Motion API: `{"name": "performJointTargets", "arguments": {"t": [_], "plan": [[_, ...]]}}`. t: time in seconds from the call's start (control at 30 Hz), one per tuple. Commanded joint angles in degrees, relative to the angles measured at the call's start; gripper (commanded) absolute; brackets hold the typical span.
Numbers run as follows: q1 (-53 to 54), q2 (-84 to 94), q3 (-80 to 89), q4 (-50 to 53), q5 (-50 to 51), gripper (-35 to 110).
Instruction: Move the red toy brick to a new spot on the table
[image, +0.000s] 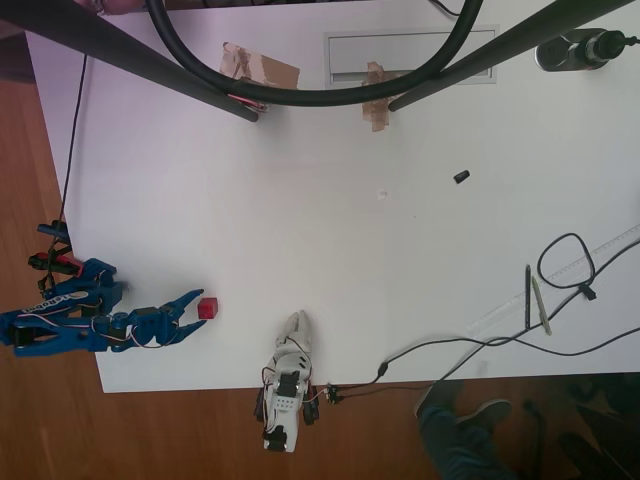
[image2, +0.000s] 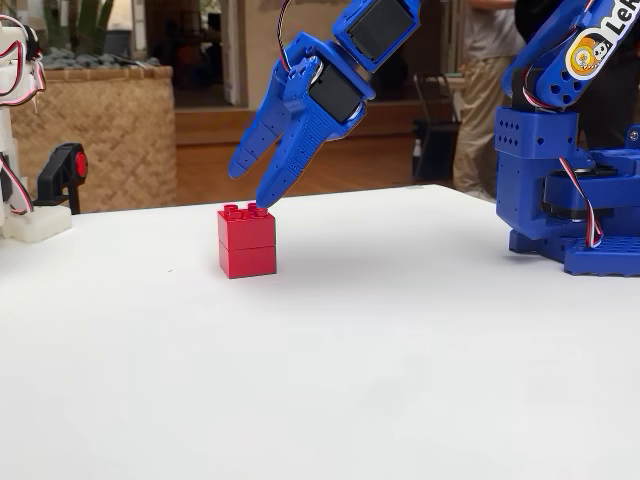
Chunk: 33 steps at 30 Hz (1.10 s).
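Brick (image2: 246, 241) sits upright on the worktop (image2: 400, 350), near its edge in the overhead view, directly under my end effector (image2: 252, 188), whose fingers are parted and empty, one tip at the studs. I'd lower further so both fingers straddle its sides, then squeeze squarely.

Looks like a home or hobby room: white table (image: 330, 250) on wooden floor (image: 40, 150), wicker basket (image2: 90, 130) behind, loose cables (image: 560, 262).
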Motion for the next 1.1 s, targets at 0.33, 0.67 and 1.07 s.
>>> {"name": "performJointTargets", "arguments": {"t": [0.33,0.67,1.07], "plan": [[4.8,-6.2,0.2,-10.7,-4.3,34],[4.4,-7.3,5.6,-12.7,-1.8,26],[2.2,-12.0,4.7,-12.6,8.3,15]]}}
